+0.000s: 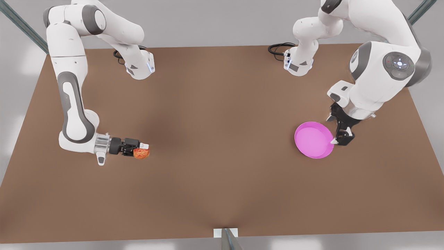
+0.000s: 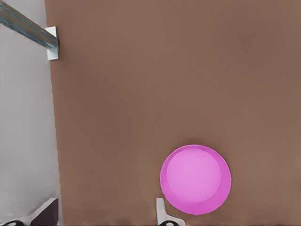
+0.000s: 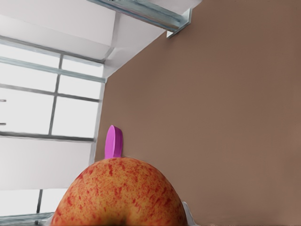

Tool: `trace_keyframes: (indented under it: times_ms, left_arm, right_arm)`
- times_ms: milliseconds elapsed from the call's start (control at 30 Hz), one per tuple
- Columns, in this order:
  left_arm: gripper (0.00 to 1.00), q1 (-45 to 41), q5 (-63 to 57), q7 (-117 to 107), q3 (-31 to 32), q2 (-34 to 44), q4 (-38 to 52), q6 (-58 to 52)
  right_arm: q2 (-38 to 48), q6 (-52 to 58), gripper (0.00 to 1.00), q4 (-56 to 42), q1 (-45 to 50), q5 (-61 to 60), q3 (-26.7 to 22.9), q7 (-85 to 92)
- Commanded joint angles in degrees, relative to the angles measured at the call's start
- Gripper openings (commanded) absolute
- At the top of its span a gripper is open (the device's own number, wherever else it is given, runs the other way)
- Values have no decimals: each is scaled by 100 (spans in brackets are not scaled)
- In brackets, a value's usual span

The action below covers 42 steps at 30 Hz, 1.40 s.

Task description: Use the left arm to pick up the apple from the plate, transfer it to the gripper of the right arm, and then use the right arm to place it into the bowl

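Apple (image 1: 141, 153): round, red mottling over yellow-orange, skin finely speckled in the right wrist view (image 3: 120, 195). Clamped between the fingers of the right gripper (image 1: 143, 149), which lies horizontal above the table (image 1: 215, 139) at the front view's left, fingers pointing toward the table's middle. The wrist camera sits just behind the fruit, so the apple bulks large in front of it. Judgement: the handover looks finished, since the receiving arm has the fruit; the sideways pose suits taking an object passed across.

Left gripper (image 1: 341, 137): fingers apart, holding nothing, pointing down, just beside the edge of the plate (image 1: 314, 139) at the front view's right. In its own wrist view the plate (image 2: 195, 179) lies just ahead of the fingertips (image 2: 161, 209), bare. Likely waiting.

Plate from the right wrist view (image 3: 114, 142): a thin pink sliver, edge-on, well beyond the apple.

Bowl: the one pink dish on the table is wide and shallow, so I take it for the plate. Placement target cannot be fixed from here; the carry remains to do.
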<state>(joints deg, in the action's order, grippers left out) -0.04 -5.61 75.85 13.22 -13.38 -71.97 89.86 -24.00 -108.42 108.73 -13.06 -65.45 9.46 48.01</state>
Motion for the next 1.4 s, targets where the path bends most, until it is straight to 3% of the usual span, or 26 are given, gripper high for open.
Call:
trace_keyframes:
  times_ms: [0, 33, 100, 233, 367, 600, 1133, 1367]
  left_arm:
    - [100, -585, 165, -7796, -847, 687, -878, 47]
    - [100, -787, 174, -7805, -1136, 837, -1284, 531]
    - [100, -761, 148, -7928, -1137, 345, -890, 401]
    - [100, -726, 156, -7989, -1155, 301, -836, 401]
    - [100, -735, 192, -8455, -1146, -244, -134, 313]
    - [100, -726, 359, -8605, -1146, -305, -116, 216]
    - [100, -735, 367, -8605, -1146, -332, -116, 181]
    - [100, -735, 367, -8605, -1155, -332, -116, 172]
  right_arm:
    - [45, -4, 82, -36, -144, 1033, -23, 60]
    - [45, -47, 82, -88, -258, 1340, -23, 60]
    - [80, -39, 82, -133, -496, 1860, -14, 33]
    - [414, 5, 82, -124, -883, 3143, -6, -345]
    - [387, -48, 82, -221, -1234, 3917, -14, -292]
    - [326, -311, 82, -133, -1419, 5260, -6, -81]
    - [-298, -1392, 82, -115, -1753, 6430, 3, 464]
    - [-219, -1164, 83, -62, -1797, 6448, 12, 675]
